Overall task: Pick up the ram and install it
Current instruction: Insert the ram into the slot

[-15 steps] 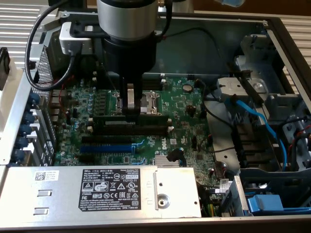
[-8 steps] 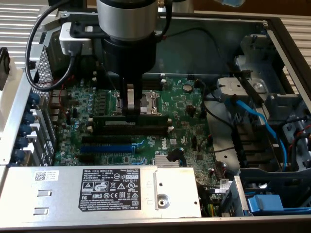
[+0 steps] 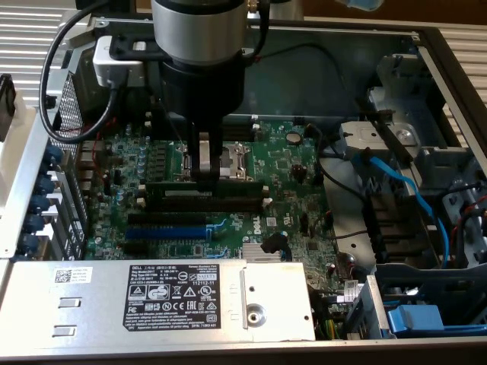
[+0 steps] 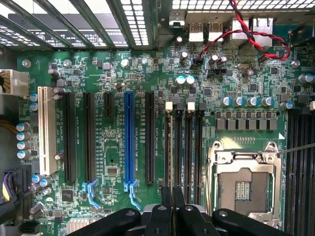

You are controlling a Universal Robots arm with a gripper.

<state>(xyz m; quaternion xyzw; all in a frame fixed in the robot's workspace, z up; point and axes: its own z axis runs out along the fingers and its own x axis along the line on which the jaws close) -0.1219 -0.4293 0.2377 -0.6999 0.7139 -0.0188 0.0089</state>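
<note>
- While the arm hangs over it, the one open computer case [image 3: 445, 61] lies flat, with one green motherboard [image 3: 293, 194] on its floor.
- One grey power supply [image 3: 91, 300], labelled on top, sits along the case's near edge in the exterior view.
- One gripper [image 3: 206, 173] stands upright over the middle of the board. Its jaws are drawn nearly together, with a slim gap between the two fingers [image 4: 166, 204] in the wrist view, and they pinch the top edge of the ram.
- One processor socket [image 4: 243, 184] with a metal frame lies just beside the memory slots.
- Four black memory slots [image 4: 189, 147] with white end clips run side by side.
- Of the expansion slots, one is blue [image 4: 129, 142], one is white [image 4: 47, 130] and four are black [image 4: 69, 137], one of them short.
- One ram [image 3: 228, 185], a dark stick upright on its long edge, lies directly under the jaws. It is gripped near its middle and reaches out to both sides of the fingers. It is lined up along the memory slots on their side away from the socket. Whether it sits in a slot or just above one, I cannot tell.
</note>
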